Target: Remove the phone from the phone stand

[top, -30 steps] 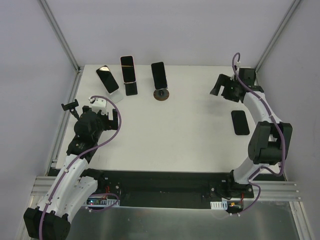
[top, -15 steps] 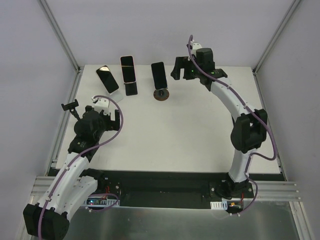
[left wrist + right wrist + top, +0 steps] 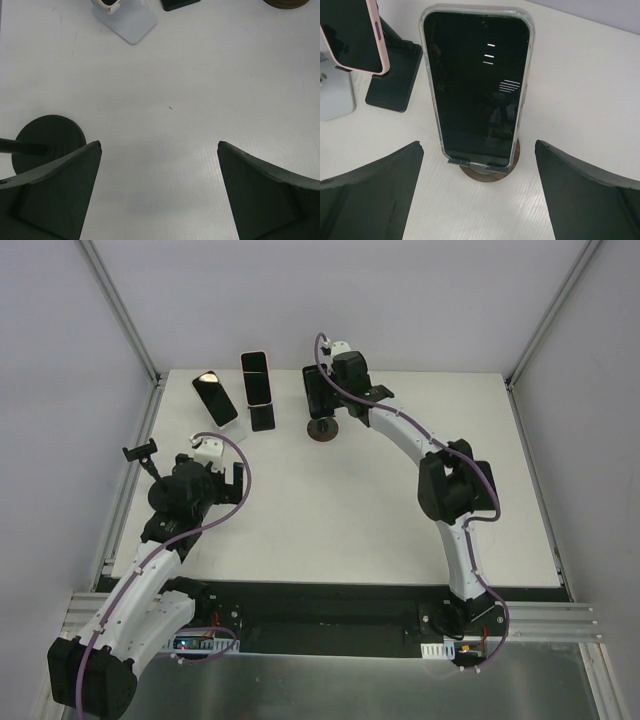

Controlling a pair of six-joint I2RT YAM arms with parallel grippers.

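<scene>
A black phone in a clear case [image 3: 477, 82] stands upright on a stand with a round wooden base [image 3: 490, 170]. My right gripper [image 3: 479, 144] is open, its fingers [image 3: 370, 195] wide on both sides of the phone's lower end and not touching it. In the top view the right gripper [image 3: 328, 398] is at this phone [image 3: 312, 388], at the back middle of the table. My left gripper [image 3: 159, 145] is open and empty over bare table at the left [image 3: 228, 468].
A pink-cased phone [image 3: 256, 378] on a black stand and another phone [image 3: 214, 398] on a white stand [image 3: 127, 22] stand left of the target. An empty black round-base stand [image 3: 47, 142] is beside the left fingers. A phone [image 3: 484, 484] lies flat at the right.
My right arm has swung from the far right across to the phone on the wooden-base stand, gripper open around it. The left arm has barely moved.
</scene>
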